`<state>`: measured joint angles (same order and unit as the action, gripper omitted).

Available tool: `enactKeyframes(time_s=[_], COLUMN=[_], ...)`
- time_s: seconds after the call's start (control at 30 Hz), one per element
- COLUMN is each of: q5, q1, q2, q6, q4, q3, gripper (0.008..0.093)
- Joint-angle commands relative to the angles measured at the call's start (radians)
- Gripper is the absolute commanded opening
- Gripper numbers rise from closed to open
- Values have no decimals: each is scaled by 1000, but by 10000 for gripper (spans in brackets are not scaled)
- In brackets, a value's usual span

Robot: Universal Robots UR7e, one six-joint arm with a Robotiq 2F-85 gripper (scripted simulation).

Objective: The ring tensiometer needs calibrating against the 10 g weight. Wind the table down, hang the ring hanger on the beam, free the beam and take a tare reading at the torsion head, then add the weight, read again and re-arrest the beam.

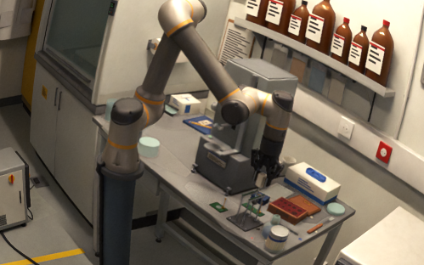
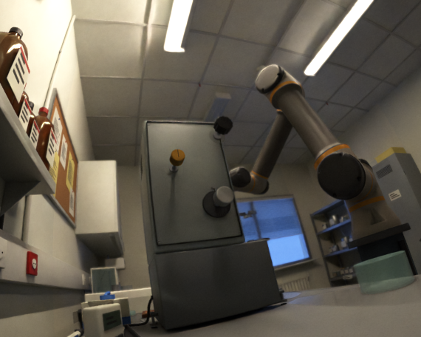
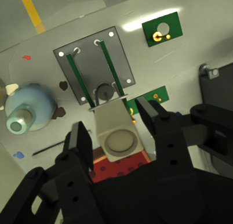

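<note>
The ring hanger (image 3: pixel 103 92) is partly hidden behind a beige block with a round knob (image 3: pixel 119 134) in the wrist camera; it hangs on a small rack (image 1: pixel 246 209) with a grey base plate (image 3: pixel 94 63). My gripper (image 3: pixel 114 131) is open and holds nothing, its fingers either side of the beige knob at the right flank of the grey tensiometer (image 1: pixel 241 127). On the tensiometer's far face are an orange knob (image 2: pixel 177 157), a black knob (image 2: pixel 222 125) and a grey dial (image 2: pixel 218 200). A small brass weight (image 3: pixel 158 36) sits on a green pad (image 3: pixel 162 29) near the rack.
The tensiometer body (image 3: pixel 217 86) stands close on the right of my gripper. A red perforated tray (image 1: pixel 287 209), a white box (image 1: pixel 312 181), a pale blue flask (image 3: pixel 27 109) and a white jar (image 1: pixel 277 238) crowd the table's end. A teal dish (image 1: pixel 148 146) sits near the arm base.
</note>
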<state>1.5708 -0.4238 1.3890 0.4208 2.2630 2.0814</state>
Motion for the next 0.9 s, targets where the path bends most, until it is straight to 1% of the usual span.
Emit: enactKeyframes(time_s=[0.0, 0.47, 0.87], q5=[0, 0, 0], q1=[0, 0, 0], q2=[0, 0, 0], q6=[0, 0, 0], q4=[1, 3, 3], q3=[0, 0, 0], gripper=[520, 520, 280])
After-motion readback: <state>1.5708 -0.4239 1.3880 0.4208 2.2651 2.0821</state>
